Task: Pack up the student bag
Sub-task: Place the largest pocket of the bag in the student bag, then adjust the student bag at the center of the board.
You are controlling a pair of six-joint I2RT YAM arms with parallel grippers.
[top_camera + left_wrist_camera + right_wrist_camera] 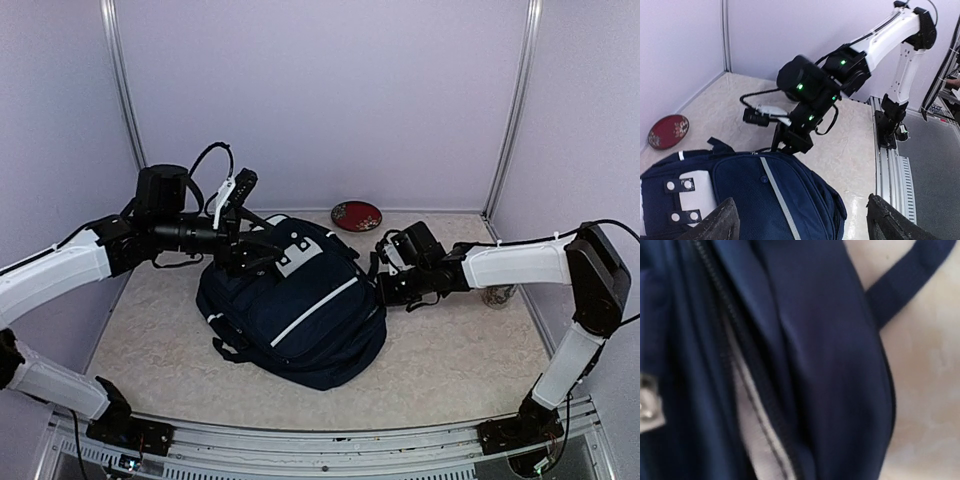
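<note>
The student bag (300,315), navy blue with white piping and a white patch, lies flat in the middle of the table. My left gripper (255,250) hovers over its top left end. In the left wrist view my left gripper (805,225) stands wide open, nothing between its dark fingers (722,222), the student bag (755,200) below. My right gripper (385,288) is shut, its tip against the bag's right edge. The right wrist view is filled by blurred fabric of the student bag (830,365), with a zipper and pale grey lining (752,425). My own fingers are hidden there, so a pinch on fabric is not visible.
A red patterned dish (357,215) sits by the back wall behind the bag. A small clear object (497,296) stands under my right forearm. White walls with metal posts close in the back and sides. The rail with the arm bases (320,445) runs along the near edge.
</note>
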